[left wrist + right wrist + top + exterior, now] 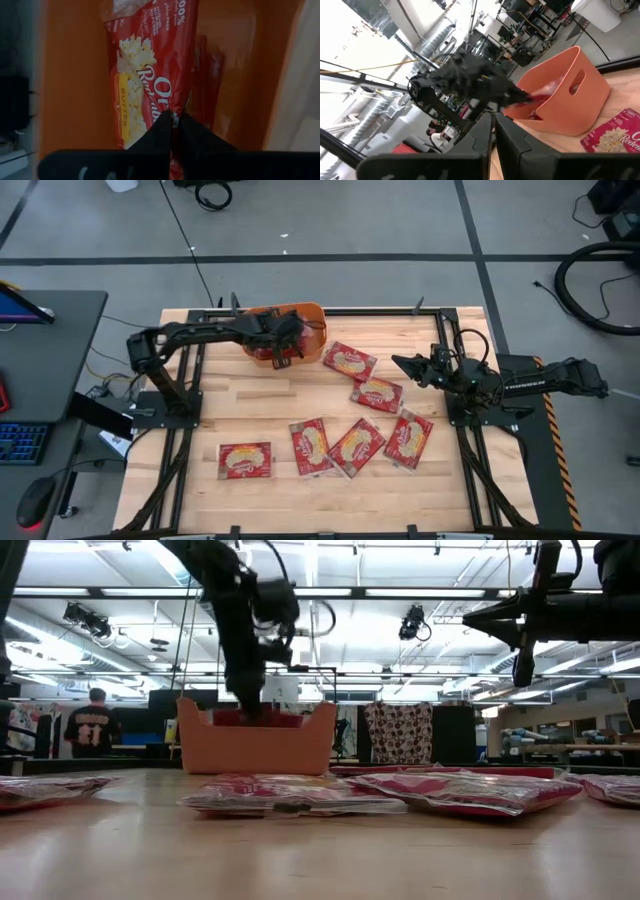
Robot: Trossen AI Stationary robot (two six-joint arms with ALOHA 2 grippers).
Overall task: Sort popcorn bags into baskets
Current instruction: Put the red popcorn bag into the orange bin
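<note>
Lying scattered across a wooden bench (200, 420), six popcorn bags (349, 362) toward the right and near edges. Sitting at the far edge, an orange basket (312, 315) containing red packets. Reaching into it, left gripper (175, 117) pinching shut on one popcorn bag (150, 65). Hovering above the right edge, right gripper (493, 117), fingers nearly closed, holding nothing. Standing in the room behind, a person (94, 727).

Six popcorn bags (349, 361) on the table (200, 490); one orange basket (312, 315); two arms (190, 335)
</note>
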